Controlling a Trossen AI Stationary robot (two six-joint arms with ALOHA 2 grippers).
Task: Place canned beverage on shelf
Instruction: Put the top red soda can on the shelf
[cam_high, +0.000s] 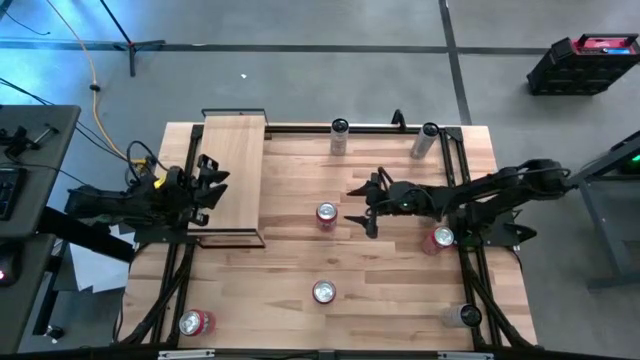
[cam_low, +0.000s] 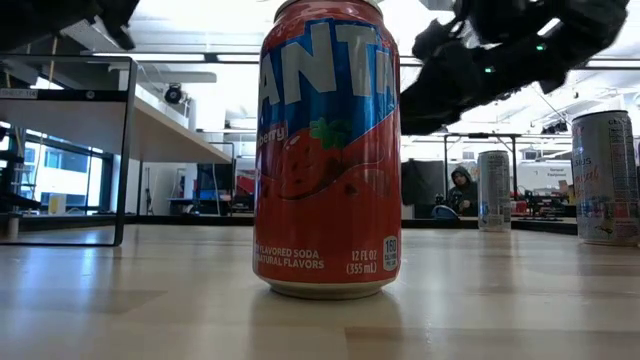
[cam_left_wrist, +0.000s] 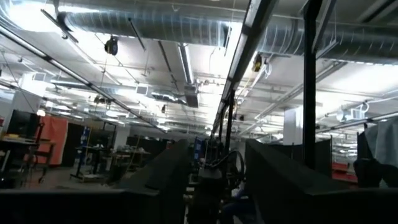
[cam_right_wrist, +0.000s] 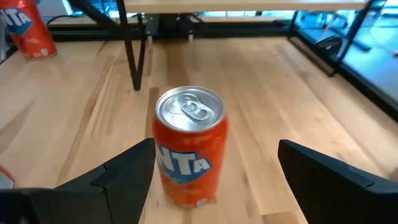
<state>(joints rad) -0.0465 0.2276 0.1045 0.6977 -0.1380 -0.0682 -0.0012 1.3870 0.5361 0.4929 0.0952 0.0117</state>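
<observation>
Closest to the lens in the low view, filling the centre of the frame, a red strawberry soda can (cam_low: 327, 150) stands upright on the table (cam_low: 480, 300). Past it, near the middle of the overhead frame, an orange can (cam_high: 326, 215) stands upright just to the lower right of the shelf (cam_high: 232, 170). The right gripper (cam_high: 362, 208) is level with it, fingers spread wide and empty; in its own wrist view the can sits ahead of the two fingers (cam_right_wrist: 112, 177), not yet between them. I judge the can a stiff, smooth cylinder, heavy if full, easily dented and apt to slip or tip, so it is best squeezed mid-body from both sides and kept upright. Farther off at the left of the overhead frame, the left gripper (cam_high: 210, 180) hovers at the shelf's left edge, partly parted and holding nothing that I can see. No can stands on the shelf board.
</observation>
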